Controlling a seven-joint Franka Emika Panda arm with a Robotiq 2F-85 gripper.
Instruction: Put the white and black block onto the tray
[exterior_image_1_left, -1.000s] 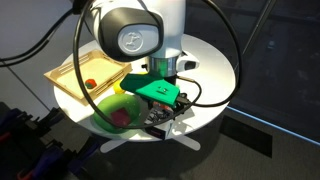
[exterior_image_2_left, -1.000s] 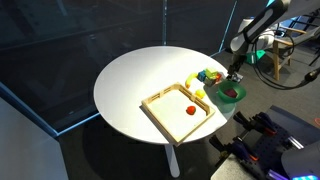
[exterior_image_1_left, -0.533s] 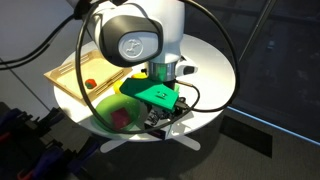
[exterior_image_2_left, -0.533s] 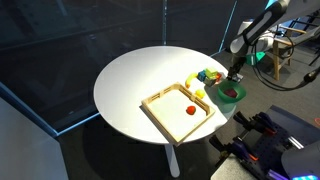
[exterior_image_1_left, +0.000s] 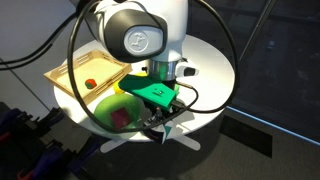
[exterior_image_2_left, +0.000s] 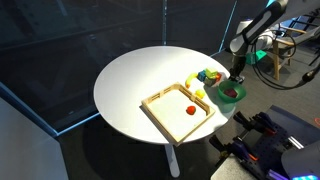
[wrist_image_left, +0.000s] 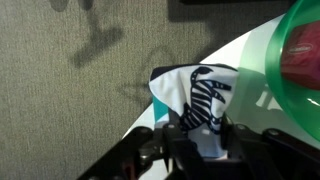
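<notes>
The white and black block (wrist_image_left: 205, 95) sits at the table's edge, right beside the green bowl. My gripper (wrist_image_left: 203, 135) has its two dark fingers closing around the block's left and right sides, not yet shut on it. In both exterior views the gripper (exterior_image_1_left: 160, 124) (exterior_image_2_left: 236, 80) reaches down at the table rim by the bowl, and the arm hides only part of the block. The light wooden tray (exterior_image_1_left: 72, 74) (exterior_image_2_left: 170, 112) lies apart from the gripper, with a small red piece (exterior_image_2_left: 190, 110) in it.
The round green bowl (exterior_image_1_left: 112, 105) (exterior_image_2_left: 229, 93) holds a dark red cube (wrist_image_left: 305, 55) and stands between the gripper and the tray. Orange and green cubes (exterior_image_2_left: 208, 76) lie by the bowl. The table edge (wrist_image_left: 150, 105) falls off close to the block.
The fingers have drawn in from wide open toward the block's sides. The arm has stayed over the same spot at the table edge.
</notes>
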